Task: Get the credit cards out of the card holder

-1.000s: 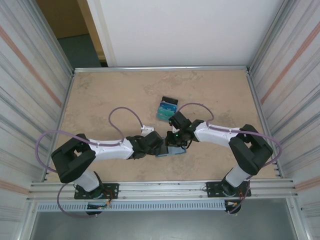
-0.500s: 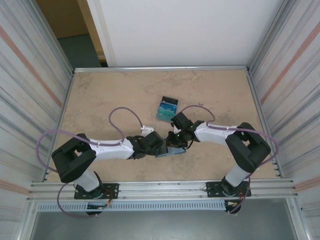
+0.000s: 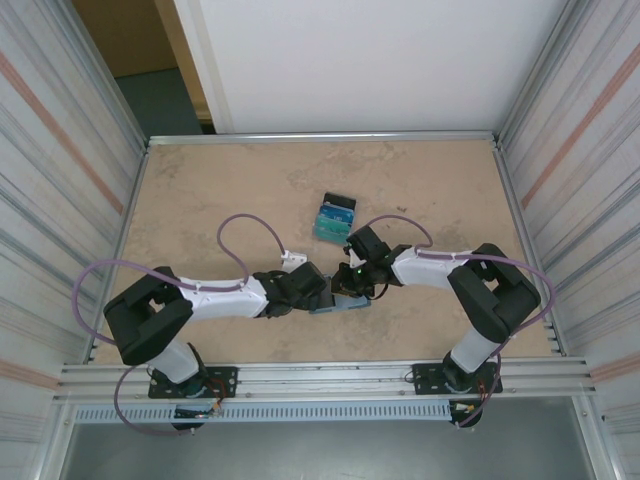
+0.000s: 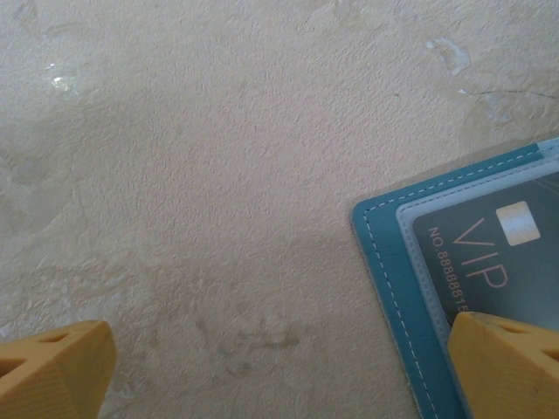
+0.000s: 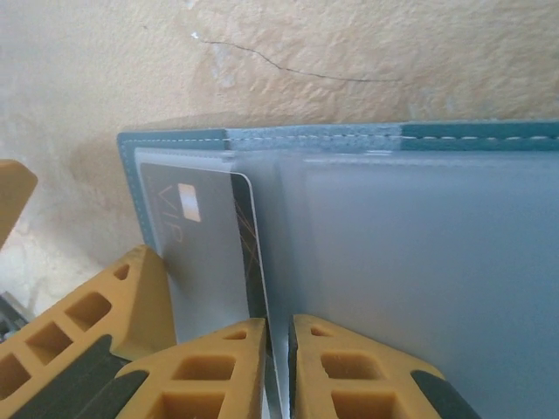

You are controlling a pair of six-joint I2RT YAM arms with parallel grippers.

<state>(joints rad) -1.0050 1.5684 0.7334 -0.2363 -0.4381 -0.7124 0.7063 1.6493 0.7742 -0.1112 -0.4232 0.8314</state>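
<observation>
The card holder (image 3: 348, 301) lies open on the table between both grippers, teal rim (image 5: 262, 137) and pale pocketed lining up. A dark credit card (image 5: 247, 253) marked VIP sticks partly out of the left pocket at the fold. My right gripper (image 5: 278, 349) is slightly open around that card's edge. My left gripper (image 4: 279, 367) stands open, low over the table. Its right fingertip (image 4: 507, 367) rests on the card holder's corner (image 4: 384, 262), over the VIP card (image 4: 489, 253). Its left fingertip (image 4: 52, 367) is on bare table.
A small teal object with a black end (image 3: 335, 216) stands just beyond the grippers. Metal rails edge the table (image 3: 200, 190) on all sides. Both arms meet near the table's middle, close to the near edge.
The right arm has shifted slightly, its elbow drawing inward while its gripper stays at the card holder. The left arm has not moved.
</observation>
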